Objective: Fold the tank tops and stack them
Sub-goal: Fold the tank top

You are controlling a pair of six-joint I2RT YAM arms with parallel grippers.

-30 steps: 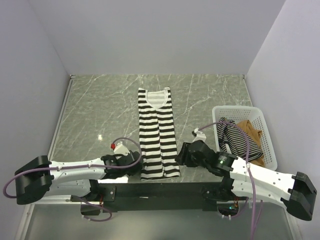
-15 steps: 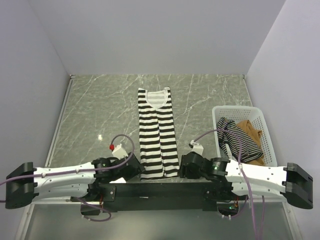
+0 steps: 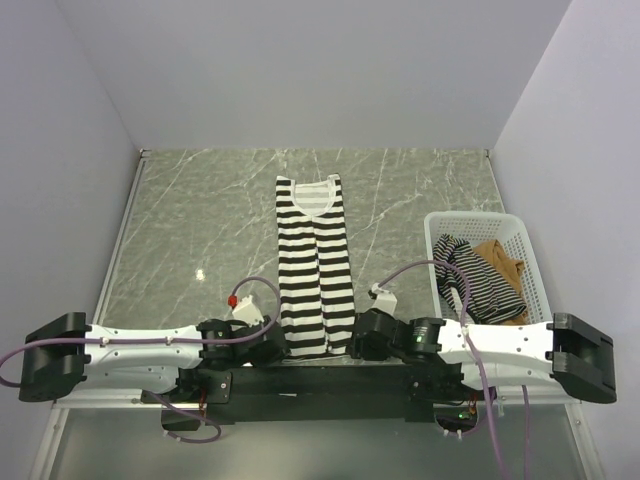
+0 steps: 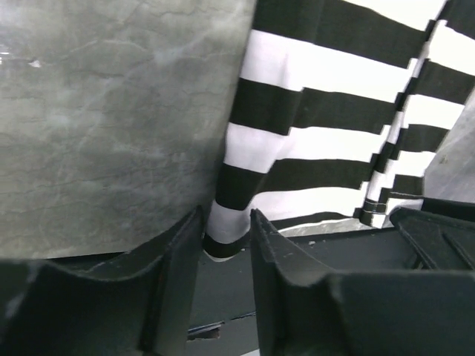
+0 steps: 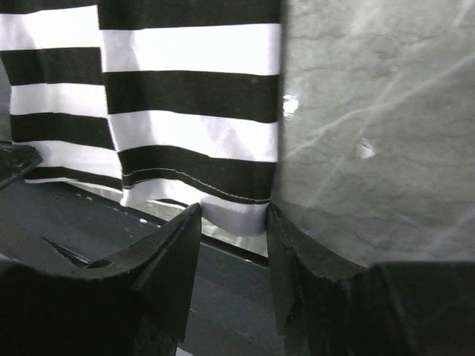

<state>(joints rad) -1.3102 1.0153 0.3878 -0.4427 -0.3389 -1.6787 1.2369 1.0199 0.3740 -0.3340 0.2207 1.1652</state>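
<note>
My left claw [image 4: 225,222] sits low at the table's near edge, its two fingers standing a little apart with the near-left hem corner of the wide-striped tank top [image 4: 319,111] between them. The cloth touches one finger, but I cannot tell whether I am really pinching it. My right claw [image 5: 234,215] mirrors this at the near-right hem corner. The fabric fills the gap from finger to finger, and again I cannot tell if the squeeze is firm.

That top lies flat and long on the grey marbled table [image 3: 200,220]. Its sides are folded in, its neckline is at the far end, and its hem ends just short of the black rail [image 3: 310,378] that my arms are mounted on.

Off to my right stands the white basket [image 3: 475,218]. It holds the thin-striped tank top [image 3: 480,280], crumpled, with the tan tank top [image 3: 503,262] beside it.
</note>
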